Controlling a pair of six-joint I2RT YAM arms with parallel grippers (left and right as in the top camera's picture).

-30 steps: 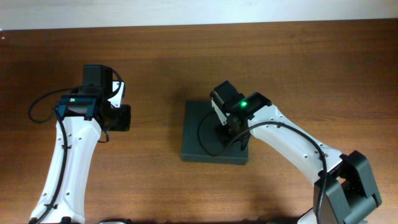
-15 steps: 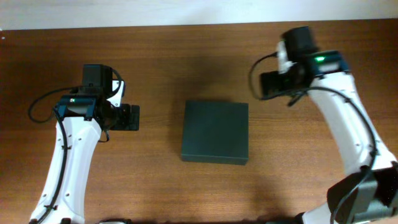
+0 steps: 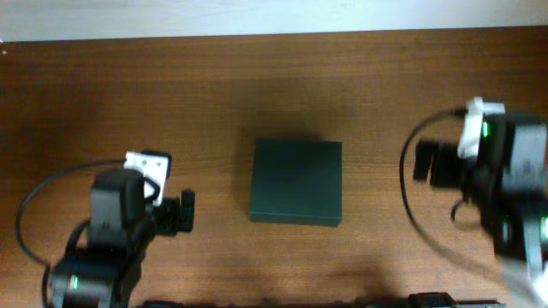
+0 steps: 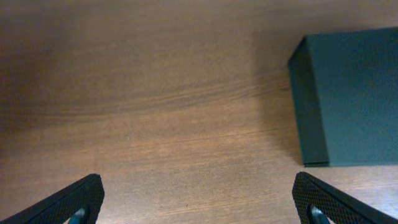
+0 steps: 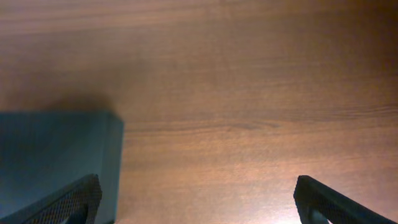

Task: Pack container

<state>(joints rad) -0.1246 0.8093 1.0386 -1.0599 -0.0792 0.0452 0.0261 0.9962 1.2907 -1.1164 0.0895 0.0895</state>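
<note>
The container (image 3: 296, 181) lies about in the middle of the counter (image 3: 257, 77), well apart from every edge. Its dark top is flat and shut. No seam or flap can be made out from above, and nothing else lies on the wood around it.

The left tool (image 3: 181, 214) hangs towards the left edge, beside the container but not touching it. Its wrist view shows the jaws spread wide with only bare counter between them and the container's corner (image 4: 354, 93) off to one side. The left tool is released and grasps nothing.

The right tool (image 3: 425, 161) sits towards the right edge, also apart from the container. It is blurred from above, but its wrist view again shows jaws spread wide over bare wood, with the container's end (image 5: 50, 162) at the side of the picture. It too is released and empty.

With the container shut, no loose item in sight and both tools clear of it, the packing looks all but done. The step in hand seems to be clearing away. The next move probably calls only for keeping both arms clear of the container, or for a light press on the top if the flap proves not fully seated.
</note>
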